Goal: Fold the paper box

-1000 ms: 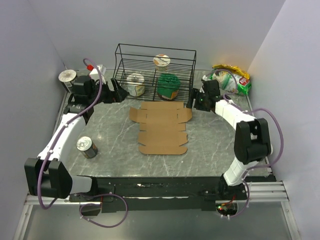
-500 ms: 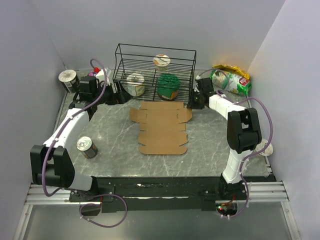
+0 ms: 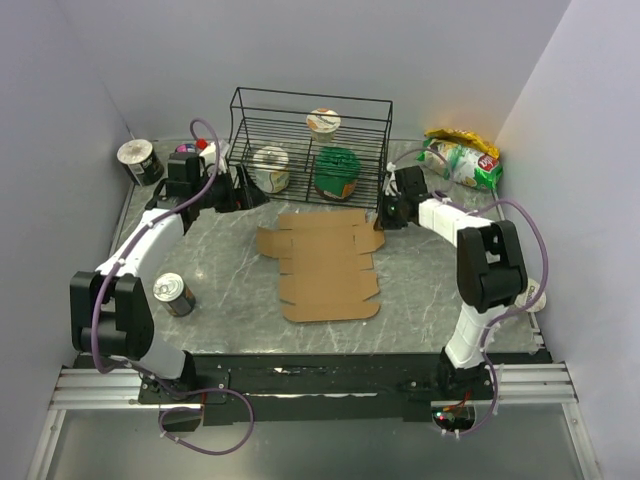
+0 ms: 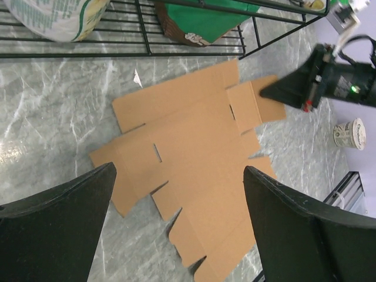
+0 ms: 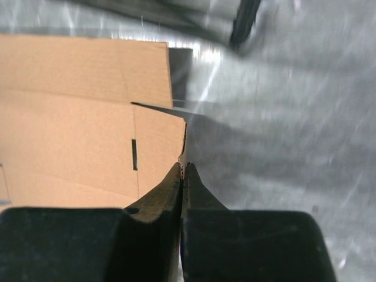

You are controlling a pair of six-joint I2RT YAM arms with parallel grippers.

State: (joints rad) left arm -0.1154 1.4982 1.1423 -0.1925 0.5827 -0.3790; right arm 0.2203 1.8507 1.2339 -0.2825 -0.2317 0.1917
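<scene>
the flat paper box (image 3: 325, 265) lies mid-counter (image 3: 420, 290), near the wire rack (image 3: 310, 105). the right tool (image 5: 181, 167), pressed together, pinches the edge of its far right flap. the left tool (image 3: 250, 195) hangs spread wide by its far left corner.

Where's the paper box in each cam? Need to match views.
Top external: paper box lies flat mid-table, in front of the wire rack.
Left wrist: it fills the centre of the frame.
Right wrist: it takes up the left half of the frame.
Shared landmark: the right pincer, shut on the box's far right corner flap. It shows upper right in the left wrist view and bottom centre in its own.
</scene>
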